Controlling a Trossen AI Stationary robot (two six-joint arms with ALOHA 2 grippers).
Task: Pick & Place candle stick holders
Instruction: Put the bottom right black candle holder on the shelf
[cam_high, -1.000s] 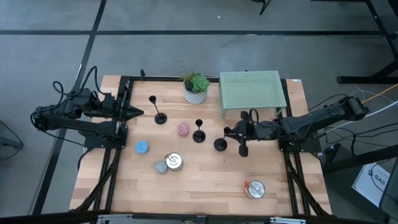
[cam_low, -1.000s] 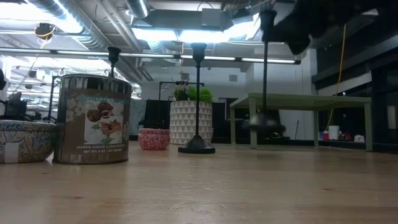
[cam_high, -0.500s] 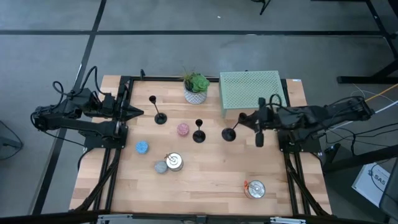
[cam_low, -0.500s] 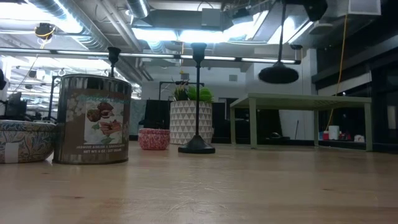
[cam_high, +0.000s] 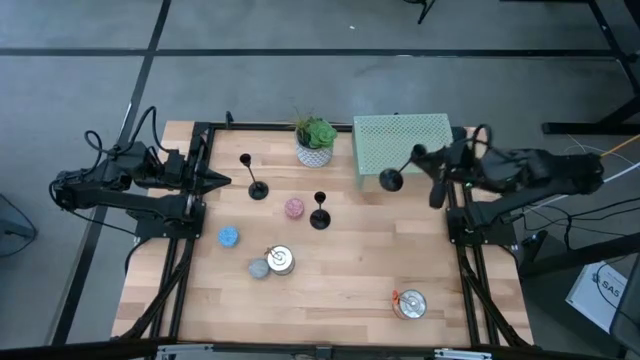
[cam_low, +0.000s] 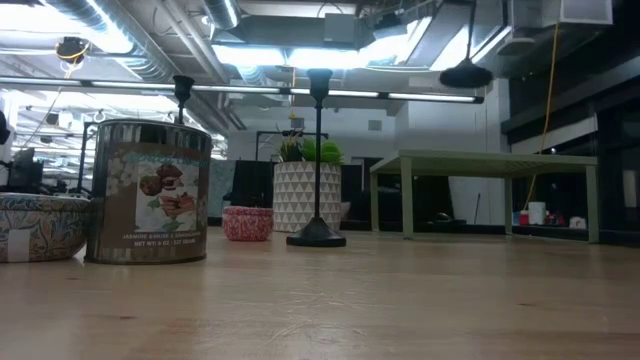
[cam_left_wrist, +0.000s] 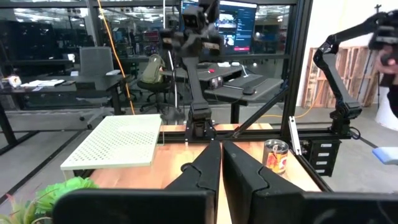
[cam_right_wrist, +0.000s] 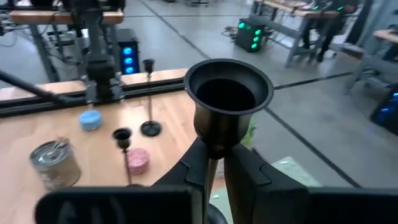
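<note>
A slim black candle stick holder (cam_high: 403, 168), with its round dish-like base and thin stem, hangs in the air over the near edge of the pale green perforated metal stand (cam_high: 404, 145) at the far right of the table. The right gripper (cam_high: 436, 178) has its fingers clamped on the stem just below the cup, as the right wrist view shows, and the low view shows the base well clear of the stand's top.

Two more black holders stand on the wooden table (cam_high: 330, 290): one at far left (cam_high: 252, 178), one near the middle (cam_high: 319, 212), just right of a small pink round candle (cam_high: 294, 208). A potted green plant in a white patterned pot (cam_high: 315, 142) sits left of the stand.

The step in hand looks like carrying the holder onto the stand. To do it well, bring the stem upright, centre the base over the mesh away from the edge, lower until it sits flat, then release.

The left gripper (cam_left_wrist: 221, 163) waits at the table's left edge, fingers together, holding nothing.
</note>
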